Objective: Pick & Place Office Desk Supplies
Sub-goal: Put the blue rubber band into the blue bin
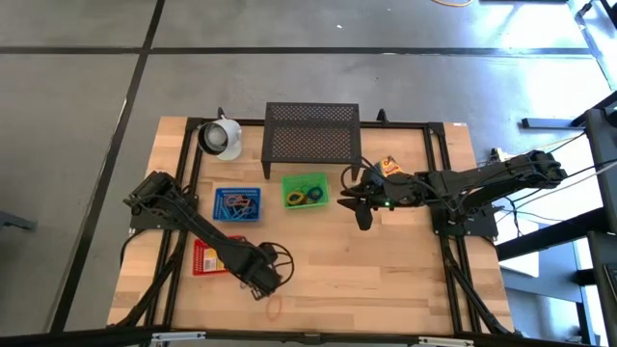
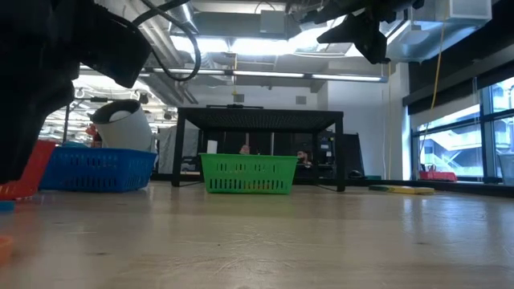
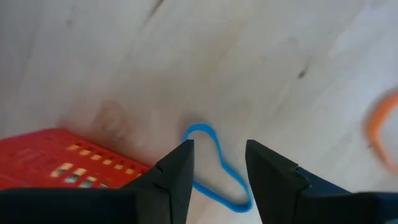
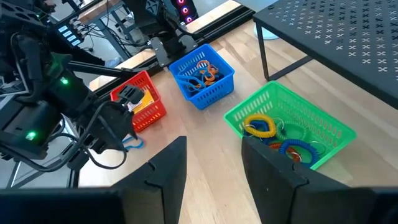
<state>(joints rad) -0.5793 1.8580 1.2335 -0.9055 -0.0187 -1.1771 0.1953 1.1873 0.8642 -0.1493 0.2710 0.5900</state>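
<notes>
Two dark fingers of your left gripper [image 3: 217, 177] stand apart, jaws released, low over the table [image 1: 386, 260] with a blue rubber band [image 3: 214, 163] lying flat on the wood between and just ahead of them, beside the red basket [image 3: 56, 155]. I judge that band to be almost weightless, limp and thin: it will fold and may slip out flat under the fingertips, so pinch across one strand of the loop, pressing close to the wood, rather than trying to span the whole loop. An orange rubber band [image 1: 275, 308] lies loose on the table nearby, apart from the blue one, and should handle the same way.

The red basket [image 4: 140, 102] holds what look like yellow crayon boxes. The blue basket [image 4: 205, 74] carries a tangle of orange and blue bands. The green basket [image 4: 292, 127] holds yellow and blue coiled loops; I cannot tell more of its contents. Behind the baskets stand the black mesh stand [image 1: 311, 130] and a white cup-like object [image 1: 222, 138].

Your right gripper [image 1: 359, 204] waits raised above the table near the green basket, its jaws apart and holding nothing.
</notes>
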